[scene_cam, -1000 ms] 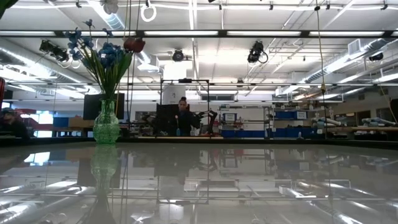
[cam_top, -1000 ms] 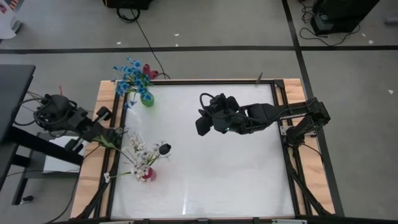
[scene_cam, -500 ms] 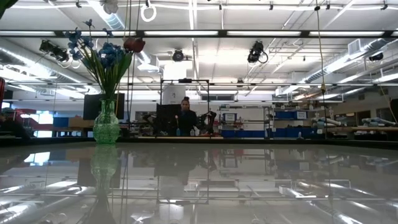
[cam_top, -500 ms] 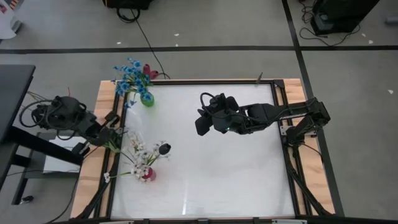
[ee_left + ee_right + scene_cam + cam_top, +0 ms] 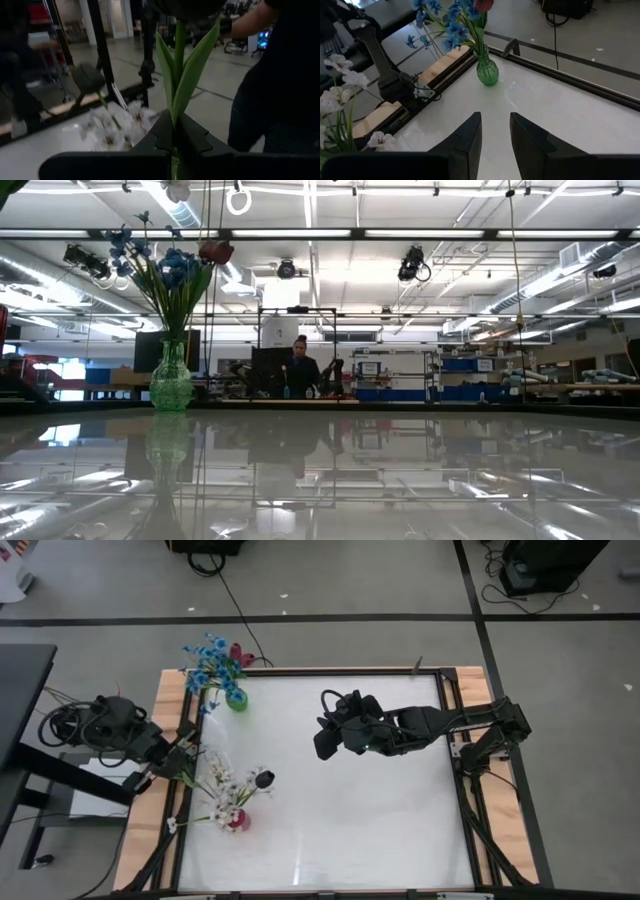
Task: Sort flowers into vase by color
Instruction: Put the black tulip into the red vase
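My left gripper (image 5: 184,752) is at the table's left edge, shut on a green leafy flower stem (image 5: 178,75). A dark head (image 5: 185,6) shows at the top of the left wrist view. Beside it, a pink vase (image 5: 237,821) holds white flowers (image 5: 224,783) and a dark head (image 5: 264,779). A green vase (image 5: 236,699) at the far left corner holds blue flowers (image 5: 172,268) and one red one (image 5: 215,251). My right gripper (image 5: 324,743) hangs open over the table's middle, with nothing between its fingers (image 5: 470,135). My left gripper pinches the flower's stem (image 5: 175,111) between its two fingers, just below the two long leaves (image 5: 192,70). The fingers point level, toward the table's right, and lie across the stem. The stem rises from the fingers, clear of the table.
A wooden frame (image 5: 170,690) and dark rails (image 5: 448,690) border the white tabletop (image 5: 350,820). A person in dark clothing (image 5: 270,85) stands close beyond the left gripper. Another person (image 5: 300,368) is far back in the room.
My left gripper has moved toward the table's right, nearer the white flowers, carrying the stem with it and staying shut. My right gripper has kept still.
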You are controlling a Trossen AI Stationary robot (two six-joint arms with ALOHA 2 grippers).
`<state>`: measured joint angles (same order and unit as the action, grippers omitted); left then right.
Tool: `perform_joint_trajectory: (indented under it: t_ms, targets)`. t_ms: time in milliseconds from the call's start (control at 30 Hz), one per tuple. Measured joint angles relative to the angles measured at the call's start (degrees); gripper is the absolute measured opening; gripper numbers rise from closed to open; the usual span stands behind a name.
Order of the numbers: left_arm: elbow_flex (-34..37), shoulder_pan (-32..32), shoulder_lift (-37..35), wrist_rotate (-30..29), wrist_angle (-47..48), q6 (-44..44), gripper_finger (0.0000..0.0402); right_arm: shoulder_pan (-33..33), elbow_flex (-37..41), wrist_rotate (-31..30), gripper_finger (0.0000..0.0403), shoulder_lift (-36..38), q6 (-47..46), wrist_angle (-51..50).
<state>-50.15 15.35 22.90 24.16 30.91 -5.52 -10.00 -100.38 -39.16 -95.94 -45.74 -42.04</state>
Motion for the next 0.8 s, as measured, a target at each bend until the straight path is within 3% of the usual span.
perform_joint_trajectory:
  t_ms: [500, 800]
  targets:
    - [0.0, 0.1, 0.0, 1.8, 2.2, -1.9, 0.0015, 0.0, 0.0, 2.5, 0.0110, 0.0, 1.1, 0.0]
    - [0.0, 5.0, 2.3, 4.0, 3.7, -2.8, 0.0015, 0.0, 0.0, 3.3, 0.0110, 0.0, 2.8, 0.0]
